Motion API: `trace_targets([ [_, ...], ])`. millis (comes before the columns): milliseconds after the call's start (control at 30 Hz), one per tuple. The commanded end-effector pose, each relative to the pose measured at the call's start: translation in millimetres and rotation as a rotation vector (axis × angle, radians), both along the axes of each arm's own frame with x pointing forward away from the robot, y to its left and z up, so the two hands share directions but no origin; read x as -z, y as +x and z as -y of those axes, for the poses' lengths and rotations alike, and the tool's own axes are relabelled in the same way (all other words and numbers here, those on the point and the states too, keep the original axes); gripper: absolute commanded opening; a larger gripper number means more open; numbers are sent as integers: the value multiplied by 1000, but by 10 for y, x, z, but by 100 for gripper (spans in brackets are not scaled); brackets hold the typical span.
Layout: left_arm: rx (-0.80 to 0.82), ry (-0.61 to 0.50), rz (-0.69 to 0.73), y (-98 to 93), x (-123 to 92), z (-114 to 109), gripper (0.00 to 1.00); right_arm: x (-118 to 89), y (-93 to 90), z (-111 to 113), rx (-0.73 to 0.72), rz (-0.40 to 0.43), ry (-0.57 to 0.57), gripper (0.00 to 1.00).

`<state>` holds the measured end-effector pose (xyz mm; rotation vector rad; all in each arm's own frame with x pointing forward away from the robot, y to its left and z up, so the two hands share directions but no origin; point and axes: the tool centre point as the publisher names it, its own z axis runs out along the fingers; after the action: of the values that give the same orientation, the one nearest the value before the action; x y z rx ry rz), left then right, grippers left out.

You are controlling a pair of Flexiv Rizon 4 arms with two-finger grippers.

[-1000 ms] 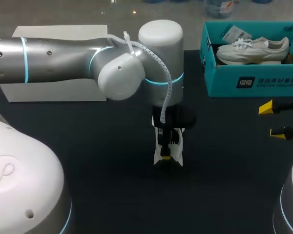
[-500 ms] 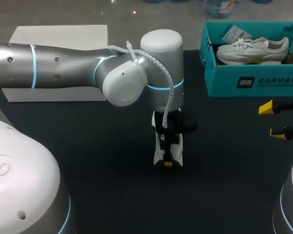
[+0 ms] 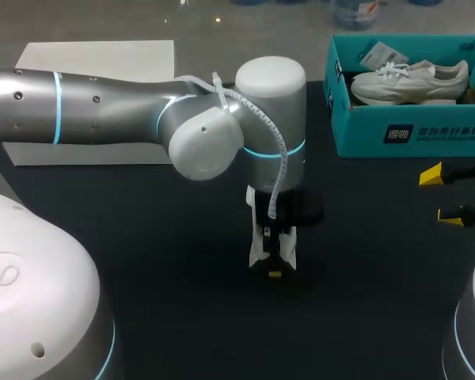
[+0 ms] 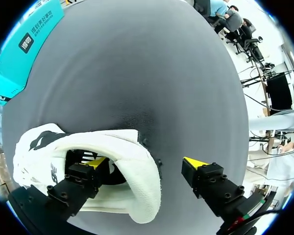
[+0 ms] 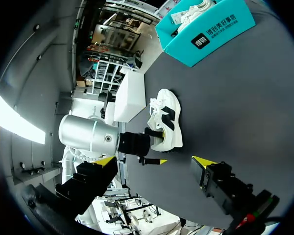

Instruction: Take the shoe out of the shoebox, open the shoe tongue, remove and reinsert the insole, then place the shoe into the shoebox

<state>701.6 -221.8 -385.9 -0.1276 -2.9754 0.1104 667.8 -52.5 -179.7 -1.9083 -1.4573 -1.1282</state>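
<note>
A white shoe (image 3: 256, 250) with black side marks lies on the dark table at the centre, mostly hidden under my left arm. My left gripper (image 3: 274, 271) points down at its heel end and is open. In the left wrist view one finger sits inside the shoe (image 4: 132, 176) opening, and the other stands outside past the heel, clear of it; the left gripper (image 4: 146, 164) straddles the heel collar. My right gripper (image 3: 451, 195) hangs open at the table's right edge with nothing in it. From the right gripper (image 5: 154, 161) the shoe (image 5: 167, 121) lies ahead.
A teal shoebox (image 3: 356, 131) stands at the back right with a second white shoe (image 3: 412, 81) inside. The shoebox (image 5: 206, 27) also shows far ahead of my right gripper. A white lid (image 3: 95, 55) lies at the back left, partly under my left arm.
My left arm has shifted a little to the right and its gripper has sunk lower onto the shoe. The right gripper has not moved.
</note>
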Motion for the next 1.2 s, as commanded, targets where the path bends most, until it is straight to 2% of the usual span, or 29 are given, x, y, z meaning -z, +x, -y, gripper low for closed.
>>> trace_targets([
  [33,-1,1,-8,-17,42,-4,96,-8,-43,-3,6,1,-3,100],
  [100,-10,-2,-16,-21,54,-8,94,-8,-43,-3,6,1,-3,100],
  [133,-9,0,-17,-28,71,-9,76,-8,-43,-3,6,1,-3,100],
  [167,-17,1,-23,-36,79,-10,67,-8,-43,-3,6,1,-3,100],
  [200,-16,1,-24,-44,87,-11,63,-8,-43,-3,6,1,-3,100],
  [233,-18,0,-27,-53,92,-14,51,-8,-43,-3,6,1,-3,100],
  [533,-25,0,-41,-87,93,-32,31,-8,-43,-3,6,1,-3,100],
  [567,-25,0,-42,-92,90,-36,22,-8,-43,-3,6,1,-3,100],
  [600,-28,-1,-54,-100,83,-40,2,-8,-43,-3,6,1,-3,100],
  [867,-10,-8,-88,-179,-79,-89,0,-8,-43,-3,6,1,-3,100],
  [1200,-39,4,-79,-200,-667,-132,0,-8,-43,-3,6,1,-3,100],
])
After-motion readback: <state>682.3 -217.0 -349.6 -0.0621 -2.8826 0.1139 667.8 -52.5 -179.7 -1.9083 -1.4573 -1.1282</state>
